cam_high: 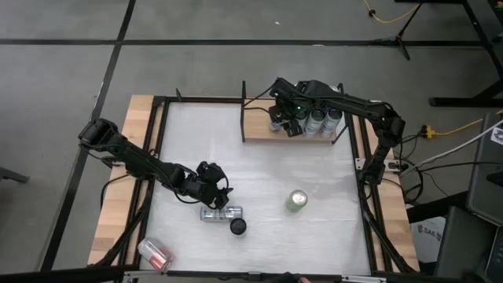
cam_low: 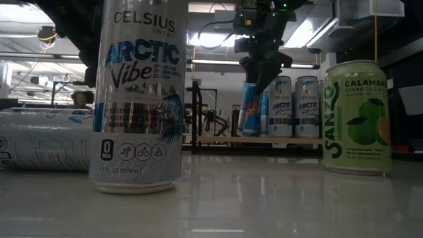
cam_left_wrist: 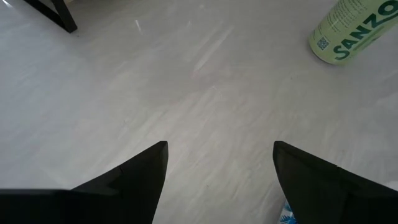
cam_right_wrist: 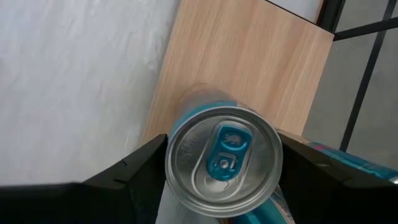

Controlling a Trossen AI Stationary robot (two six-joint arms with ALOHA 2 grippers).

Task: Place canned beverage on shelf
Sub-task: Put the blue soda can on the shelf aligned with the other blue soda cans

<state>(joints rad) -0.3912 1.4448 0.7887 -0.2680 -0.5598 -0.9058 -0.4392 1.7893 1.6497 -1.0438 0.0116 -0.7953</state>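
White table (cam_high: 259, 169) edged in black frame, right gripper (cam_high: 289, 118) over the wooden shelf (cam_high: 258, 123) at the far side, fingers clamped on a blue-tabbed can (cam_right_wrist: 224, 160) — tilted, beside three upright cans (cam_high: 323, 122) (already shelved), left gripper (cam_high: 212, 191) spread open, empty, above a lying can (cam_high: 221, 213), green can (cam_high: 296, 200) standing mid-table.

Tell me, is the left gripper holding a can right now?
No, the left gripper is open over bare table, with nothing between its fingers; the green Sanzo can stands farther off.

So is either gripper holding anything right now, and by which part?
The right gripper holds a blue-tabbed can by its sides near the top, over the shelf. The left gripper is open above bare table, holding nothing.
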